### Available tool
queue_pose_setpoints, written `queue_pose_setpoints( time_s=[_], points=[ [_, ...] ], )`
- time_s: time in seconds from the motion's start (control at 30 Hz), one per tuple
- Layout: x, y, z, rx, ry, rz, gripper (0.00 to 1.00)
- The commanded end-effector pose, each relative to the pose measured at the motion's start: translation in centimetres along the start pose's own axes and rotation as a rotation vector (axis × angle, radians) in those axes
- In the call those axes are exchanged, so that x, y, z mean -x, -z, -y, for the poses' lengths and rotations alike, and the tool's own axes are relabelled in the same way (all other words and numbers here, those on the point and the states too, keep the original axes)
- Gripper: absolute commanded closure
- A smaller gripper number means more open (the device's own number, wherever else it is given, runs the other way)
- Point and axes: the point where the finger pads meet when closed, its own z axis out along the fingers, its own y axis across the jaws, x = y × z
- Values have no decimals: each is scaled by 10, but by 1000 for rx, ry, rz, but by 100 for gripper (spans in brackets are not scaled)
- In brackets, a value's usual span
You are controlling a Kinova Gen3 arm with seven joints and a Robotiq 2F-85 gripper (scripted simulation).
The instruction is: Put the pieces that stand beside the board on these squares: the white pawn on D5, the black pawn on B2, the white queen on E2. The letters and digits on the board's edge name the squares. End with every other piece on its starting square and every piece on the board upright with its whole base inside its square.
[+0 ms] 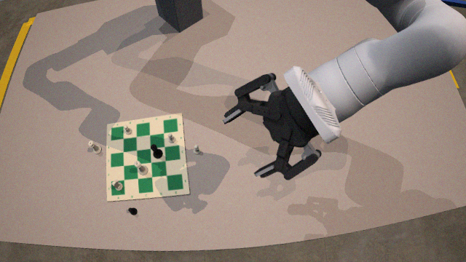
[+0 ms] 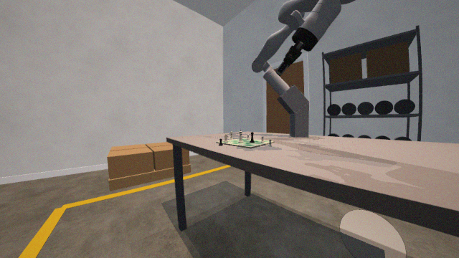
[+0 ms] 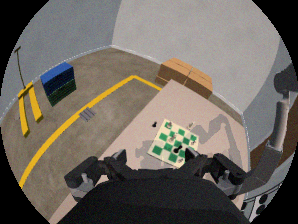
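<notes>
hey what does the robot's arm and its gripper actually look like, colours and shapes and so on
The arm is a run of smooth, rounded light grey tube segments with thin seam lines at the joints. It ends in a white wrist flange with ribbed slots. The gripper is matt black, a chunky body with two jointed fingers tipped with grey pads. No cables or markings show.

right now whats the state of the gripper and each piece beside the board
gripper: open, holding nothing, high above the table
white queen: upright, off the board's left edge in the top view
white pawn: upright, off the board's right edge
black pawn: off the board's near edge; too small to tell if upright
board: flat on the table, five pieces standing on it
</notes>
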Motion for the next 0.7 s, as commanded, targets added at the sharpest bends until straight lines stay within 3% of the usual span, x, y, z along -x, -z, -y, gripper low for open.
queue_pose_setpoints(
  time_s=[0.0, 0.17, 0.27, 0.5, 0.67],
  points=[
    [33, -33, 7, 24, -44, -7, 0],
    [83, -74, 14, 34, -190, 22, 0],
    [83, -74, 14, 34, -190, 22, 0],
    [147, -123, 15, 56, -361, 61, 0],
    [177, -145, 11, 71, -439, 81, 0]
  ],
)
